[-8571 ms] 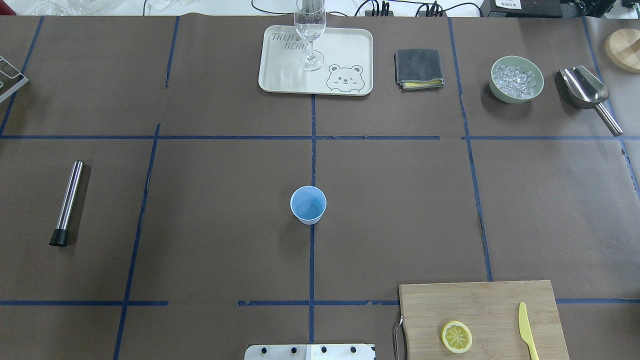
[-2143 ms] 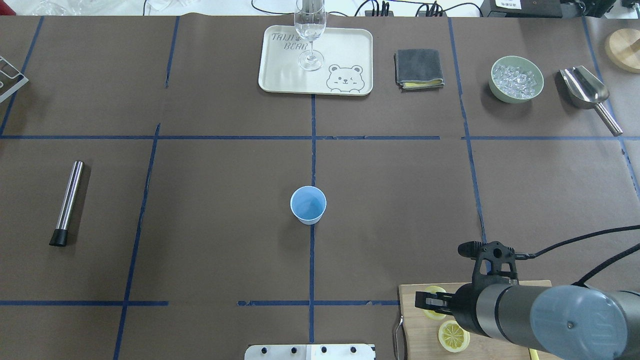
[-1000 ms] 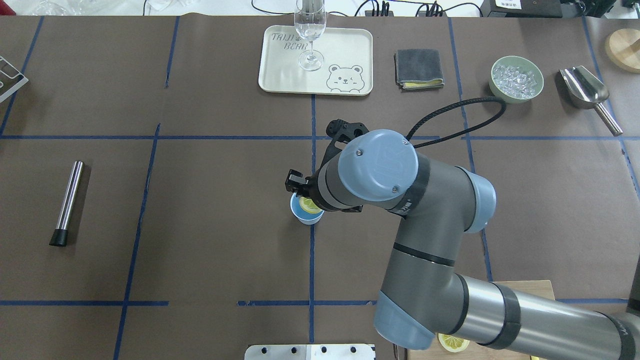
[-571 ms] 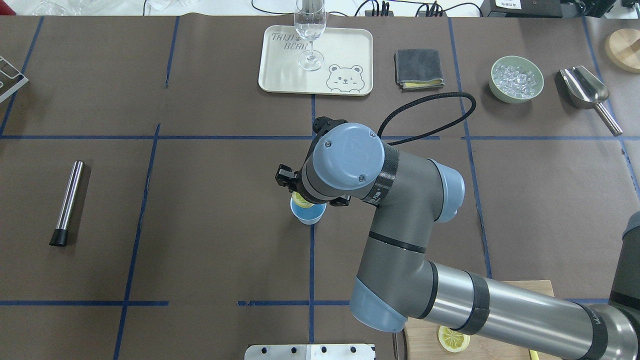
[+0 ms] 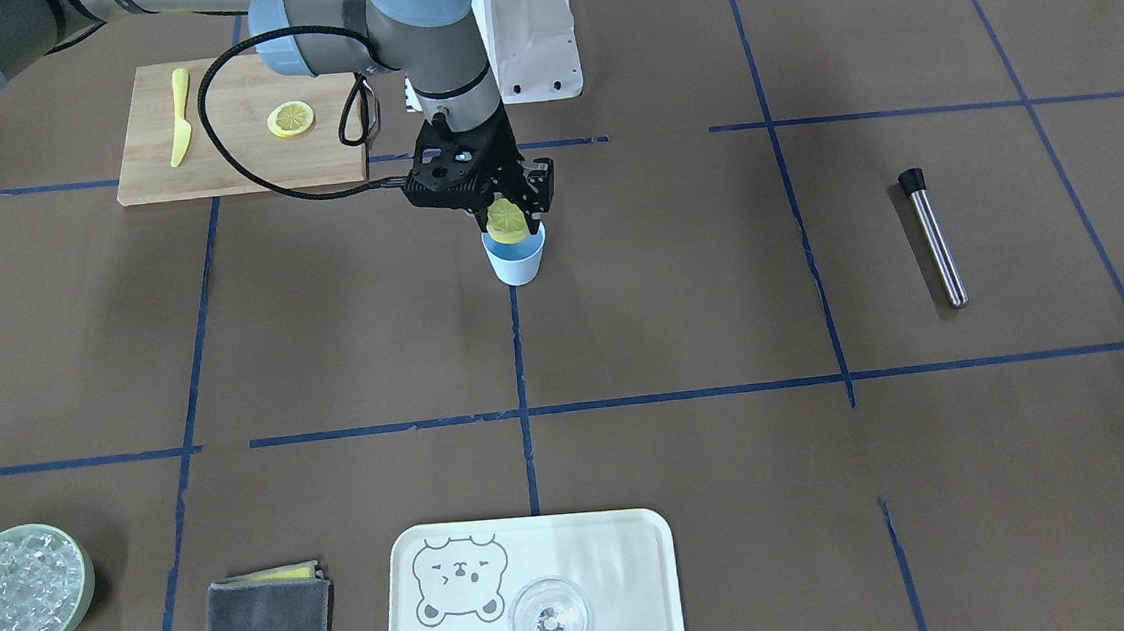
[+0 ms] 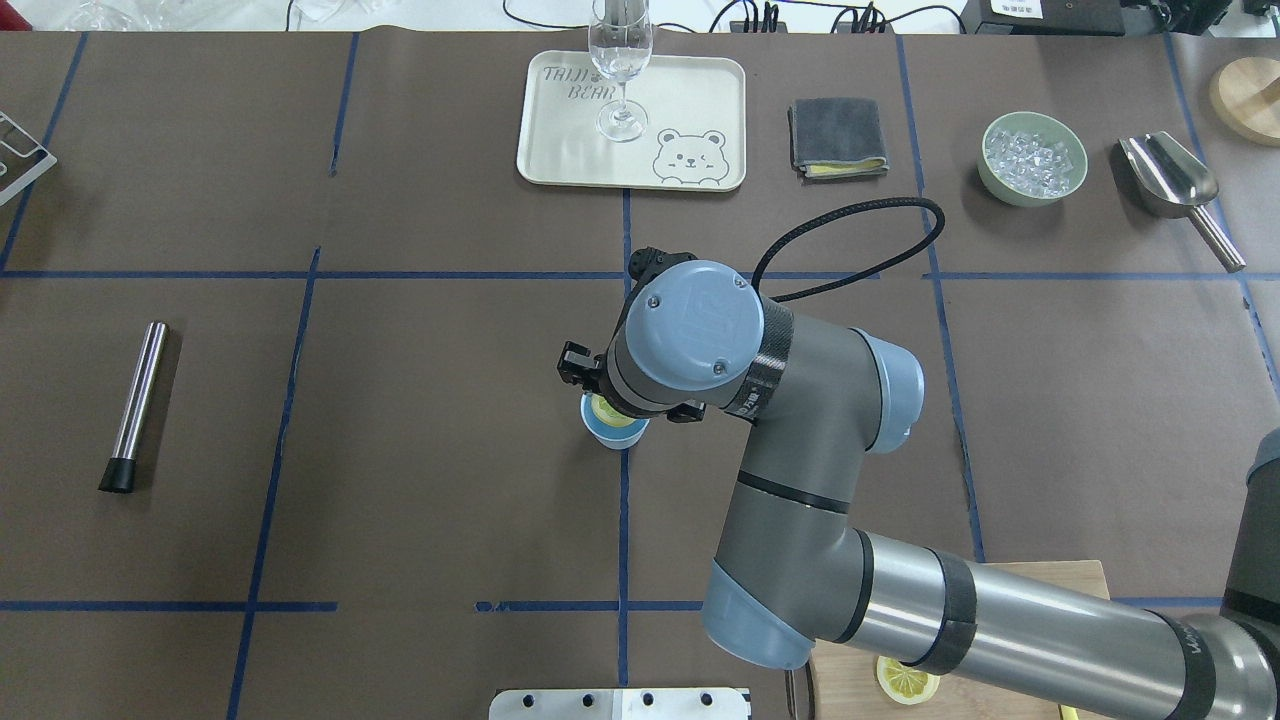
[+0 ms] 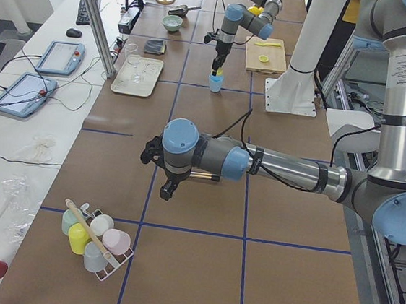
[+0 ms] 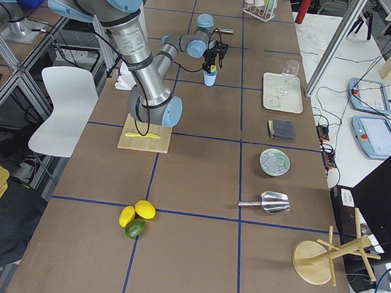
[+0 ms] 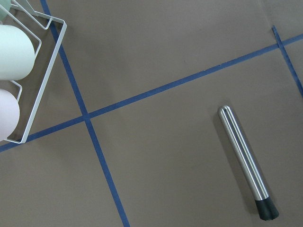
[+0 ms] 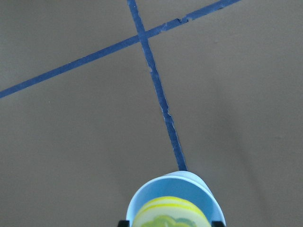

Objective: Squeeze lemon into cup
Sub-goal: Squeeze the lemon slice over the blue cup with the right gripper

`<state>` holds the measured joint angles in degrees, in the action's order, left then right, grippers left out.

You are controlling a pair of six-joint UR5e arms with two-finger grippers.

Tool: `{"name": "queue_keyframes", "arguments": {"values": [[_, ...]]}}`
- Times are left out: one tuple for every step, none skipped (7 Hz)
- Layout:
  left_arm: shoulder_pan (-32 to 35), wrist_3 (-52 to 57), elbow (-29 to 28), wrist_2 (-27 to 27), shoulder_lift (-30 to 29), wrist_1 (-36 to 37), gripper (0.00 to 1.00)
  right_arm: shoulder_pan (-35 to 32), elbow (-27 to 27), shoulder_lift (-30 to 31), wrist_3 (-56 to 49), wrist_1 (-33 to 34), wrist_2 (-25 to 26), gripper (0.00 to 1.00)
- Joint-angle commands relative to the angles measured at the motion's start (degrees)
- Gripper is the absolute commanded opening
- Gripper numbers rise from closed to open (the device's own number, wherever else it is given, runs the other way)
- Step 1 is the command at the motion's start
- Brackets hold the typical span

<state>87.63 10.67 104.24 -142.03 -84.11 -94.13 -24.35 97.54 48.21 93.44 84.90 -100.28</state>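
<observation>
The light-blue cup [image 5: 516, 261] stands at the table's middle on a blue tape line. My right gripper [image 5: 506, 218] is part open around a piece of lemon [image 5: 507, 225] and holds it just above the cup's mouth, cut face toward the front camera. In the overhead view the lemon [image 6: 610, 411] shows over the cup [image 6: 614, 434], under my wrist. The right wrist view shows the lemon [image 10: 170, 213] inside the ring of the cup's rim [image 10: 158, 187]. My left gripper [image 7: 168, 189] shows only in the left side view, over bare table, and it is open.
A cutting board [image 5: 240, 170] near the robot's base holds a thin lemon slice [image 5: 290, 118] and a yellow knife [image 5: 179, 130]. A metal muddler [image 5: 932, 236] lies on my left. A tray [image 5: 631, 551] with a clear glass [image 5: 549, 621], a grey cloth [image 5: 263, 622] and a bowl of ice [image 5: 17, 595] line the far side.
My right arm came in, took the lemon at the cutting board and carried it over the cup. In the last half second the gripper shifted slightly, with the lemon over the cup's mouth.
</observation>
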Motion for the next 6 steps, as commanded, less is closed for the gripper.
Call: {"name": "queue_keyframes", "arguments": {"values": [[0.00, 0.05, 0.00, 0.00, 0.00, 0.00, 1.00, 0.44, -0.07, 0.13, -0.10, 0.00, 0.00, 0.69], [0.00, 0.05, 0.00, 0.00, 0.00, 0.00, 1.00, 0.53, -0.07, 0.04, -0.10, 0.09, 0.00, 0.74], [0.00, -0.04, 0.00, 0.00, 0.00, 0.00, 1.00, 0.62, -0.07, 0.13, -0.10, 0.00, 0.09, 0.78], [-0.09, -0.04, -0.08, 0.00, 0.00, 0.00, 1.00, 0.70, 0.02, 0.04, -0.10, 0.00, 0.09, 0.82], [-0.09, -0.47, 0.00, 0.00, 0.00, 0.00, 1.00, 0.70, 0.02, 0.04, -0.19, 0.00, 0.00, 0.86], [-0.17, -2.39, -0.69, 0.00, -0.17, 0.09, 1.00, 0.70, 0.28, 0.04, -0.28, 0.00, -0.35, 0.90]]}}
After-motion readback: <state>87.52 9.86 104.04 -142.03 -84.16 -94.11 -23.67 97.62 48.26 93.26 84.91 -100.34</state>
